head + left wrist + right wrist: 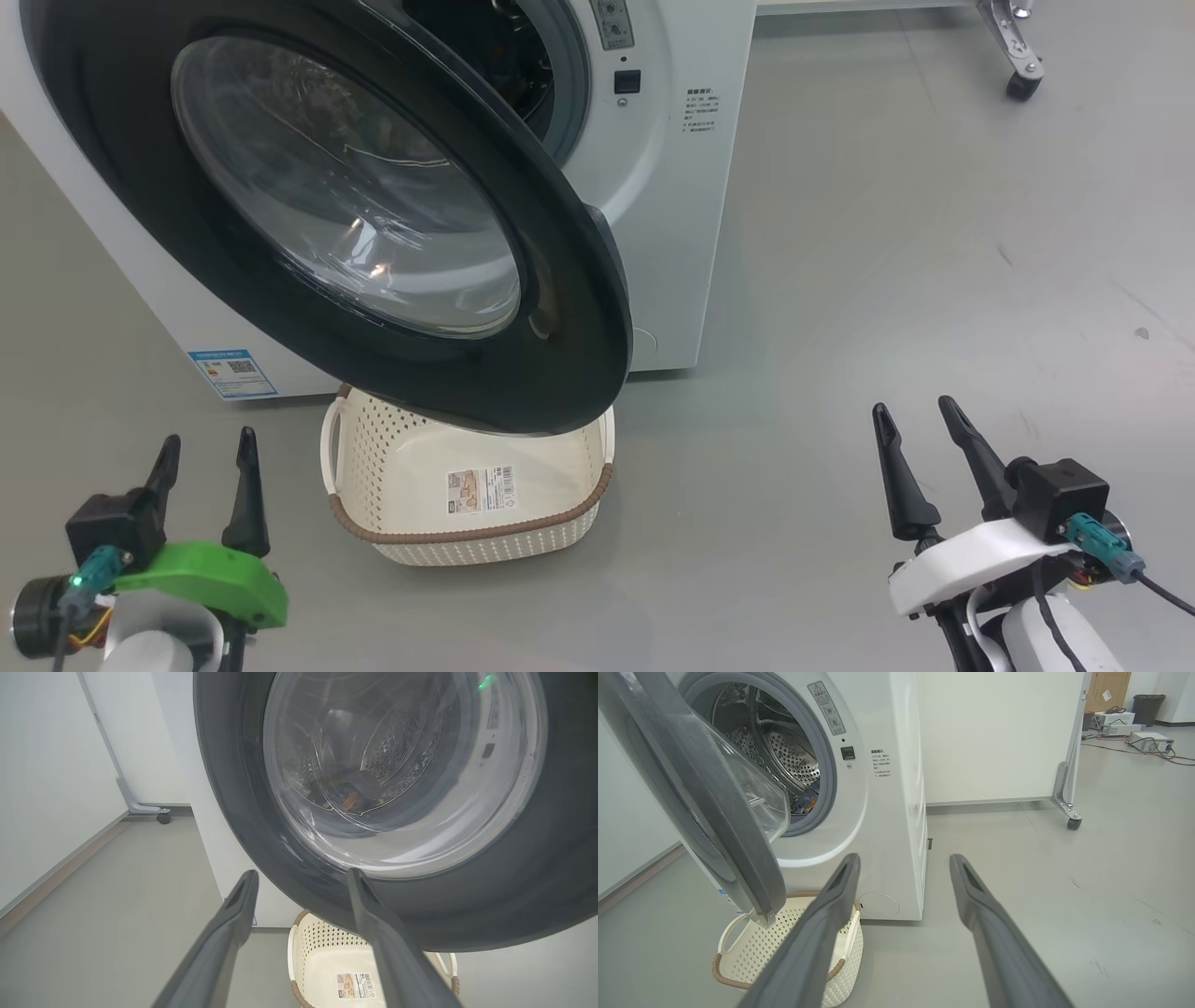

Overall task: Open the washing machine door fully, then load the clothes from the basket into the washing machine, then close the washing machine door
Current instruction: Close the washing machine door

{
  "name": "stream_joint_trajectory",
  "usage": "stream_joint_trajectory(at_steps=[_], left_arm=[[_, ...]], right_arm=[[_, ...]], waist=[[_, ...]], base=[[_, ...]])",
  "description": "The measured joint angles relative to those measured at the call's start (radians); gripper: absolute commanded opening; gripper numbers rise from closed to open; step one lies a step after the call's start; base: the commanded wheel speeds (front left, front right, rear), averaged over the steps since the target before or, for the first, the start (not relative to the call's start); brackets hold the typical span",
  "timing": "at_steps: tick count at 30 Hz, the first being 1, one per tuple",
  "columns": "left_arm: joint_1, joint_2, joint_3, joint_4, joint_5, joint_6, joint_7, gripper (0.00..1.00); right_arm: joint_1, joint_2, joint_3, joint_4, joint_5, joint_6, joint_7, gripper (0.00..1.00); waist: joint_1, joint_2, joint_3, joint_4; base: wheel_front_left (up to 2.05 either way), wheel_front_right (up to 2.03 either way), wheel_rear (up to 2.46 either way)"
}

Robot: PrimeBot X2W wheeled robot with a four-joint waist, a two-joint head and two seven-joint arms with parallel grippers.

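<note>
**Loading looked done, door left to shut**

So at this point the basket [485, 551] was empty. You could see right down to its bare bottom and the barcode sticker, not one garment in it. It sat on the floor just in front of the washer [672, 187], tucked partly under the lower edge of the door [345, 187].

The clothes [806, 804] were in the drum [784, 756]. From the right wrist view a bit of blue and orange fabric showed low down inside the opening, and the left wrist view caught something orange-brown through the glass too. How many pieces were in there I couldn't tell, only a small patch was visible.

The door was ajar, swung out from the front at an angle, so neither wide open nor latched. The gasket and the drum mouth were exposed on the right side of it.

Both arms hung low and back from the machine. The left gripper [208, 437] had its fingers spread with nothing between them, and the right gripper [911, 407] was the same, spread and empty, well apart from the door.

My read is that opening and loading were finished and the only step left was closing. One gripper would need to come up to the door's outer face and push it in until it latched, minding that its edge passed right above the basket.
</note>
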Motion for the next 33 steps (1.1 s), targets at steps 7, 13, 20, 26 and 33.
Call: stream_joint_trajectory(at_steps=[7,13,20,26,33], left_arm=[[0.083,-0.031,0.047,-0.079,0.055,0.01,0.0,1.0],[0.131,-0.052,0.077,-0.129,0.085,0.017,0.0,1.0],[0.167,-0.067,0.108,-0.167,0.124,0.018,0.0,1.0],[0.198,-0.085,0.124,-0.191,0.141,0.018,0.0,1.0],[0.223,-0.097,0.141,-0.203,0.169,0.018,0.0,1.0]], right_arm=[[0.0,0.001,-0.007,0.0,-0.006,0.0,0.0,1.0],[0.0,0.004,-0.007,0.0,-0.006,0.0,0.0,1.0],[0.0,0.004,-0.007,0.001,-0.007,0.0,0.0,1.0],[0.0,0.005,-0.006,0.001,-0.014,0.0,0.0,0.67],[0.0,0.006,-0.006,0.001,-0.014,0.0,0.0,0.0]], waist=[[0.0,0.0,-0.002,-0.009],[0.0,0.0,-0.003,-0.014],[0.0,0.0,-0.006,-0.017],[0.0,0.0,-0.009,-0.019],[0.0,0.0,-0.009,-0.019]], base=[[0.0,0.0,0.0],[0.0,0.0,0.0],[0.0,0.0,0.0],[0.0,0.0,0.0],[0.0,0.0,0.0]])
